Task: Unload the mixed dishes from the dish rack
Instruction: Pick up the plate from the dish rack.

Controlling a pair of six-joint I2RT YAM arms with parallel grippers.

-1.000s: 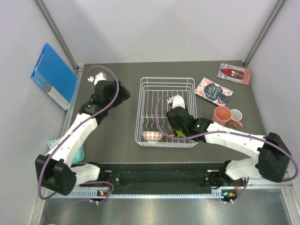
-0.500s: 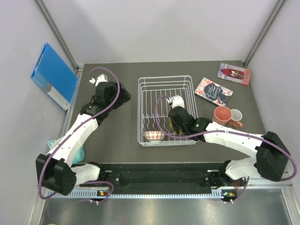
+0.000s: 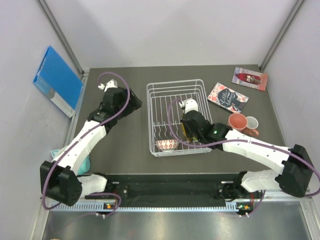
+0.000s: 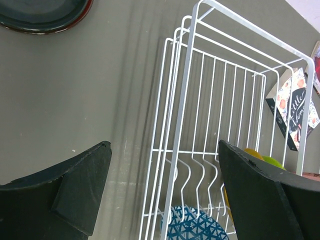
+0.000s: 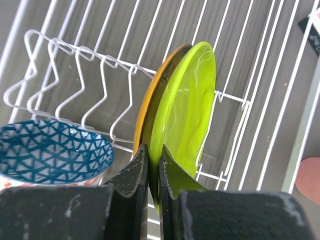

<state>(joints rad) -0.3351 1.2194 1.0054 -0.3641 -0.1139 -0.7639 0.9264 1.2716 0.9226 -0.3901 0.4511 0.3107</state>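
Note:
The dish rack (image 3: 175,82) is a white wire basket at the table's middle. A lime-green plate (image 5: 187,110) stands on edge in its slots, with an amber plate (image 5: 149,100) pressed against its back. My right gripper (image 5: 152,167) is inside the rack, shut on the lime-green plate's near rim. A small patterned bowl (image 5: 50,152) sits at the rack's near left corner (image 3: 166,145). My left gripper (image 4: 165,145) hovers open beside the rack's left wall (image 4: 187,90), holding nothing. A dark plate (image 4: 45,12) lies on the table to the left of the rack.
A salmon mug (image 3: 237,122) and a white mug (image 3: 252,124) stand to the right of the rack. Two printed booklets (image 3: 228,97) (image 3: 249,78) lie at the back right. A blue folder (image 3: 57,80) leans on the left wall.
My right gripper has shut on the lime-green plate's rim. The rack's near end has shifted slightly to the right. My left gripper has edged closer to the rack.

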